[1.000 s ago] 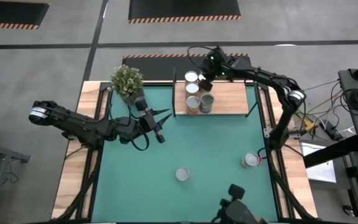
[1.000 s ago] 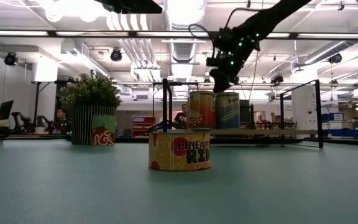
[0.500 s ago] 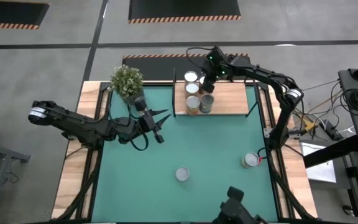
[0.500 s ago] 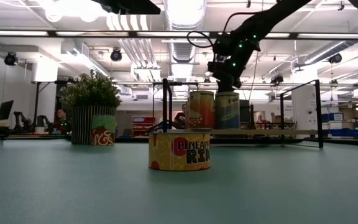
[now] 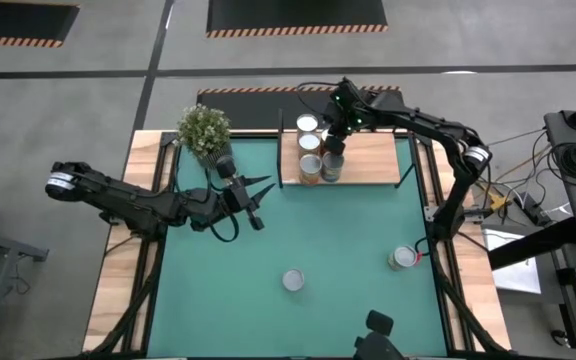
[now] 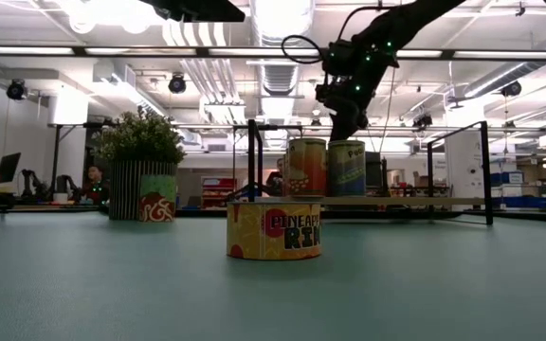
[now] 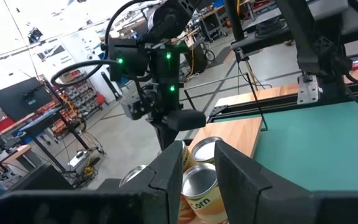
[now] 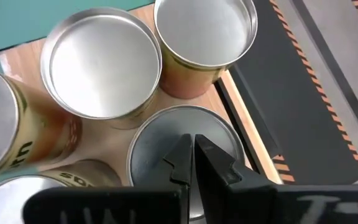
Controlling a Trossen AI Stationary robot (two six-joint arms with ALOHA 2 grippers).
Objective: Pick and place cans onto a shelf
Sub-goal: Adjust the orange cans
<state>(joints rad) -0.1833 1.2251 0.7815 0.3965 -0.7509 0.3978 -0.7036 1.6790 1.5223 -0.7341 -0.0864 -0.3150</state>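
At the far edge of the table [image 5: 118,300], right claw [image 5: 334,140] pinched shut, holding nothing, tips just over the silver top of one can [image 8: 179,140] on the shelf [image 5: 373,160]. Packed close around it, more cans [image 5: 310,168], all bunched at the shelf's left end, touching or nearly so. Bare wood on the rest of the shelf, out to its right edge. Left claw [image 5: 256,202] over the green mat [image 5: 348,240], near the plant [image 5: 204,130], fingers a little apart, holding nothing. Three more cans down on the mat: one [image 5: 293,280] out in the middle with lots of room all round, another right by the mat's right edge, the third beside the plant pot.
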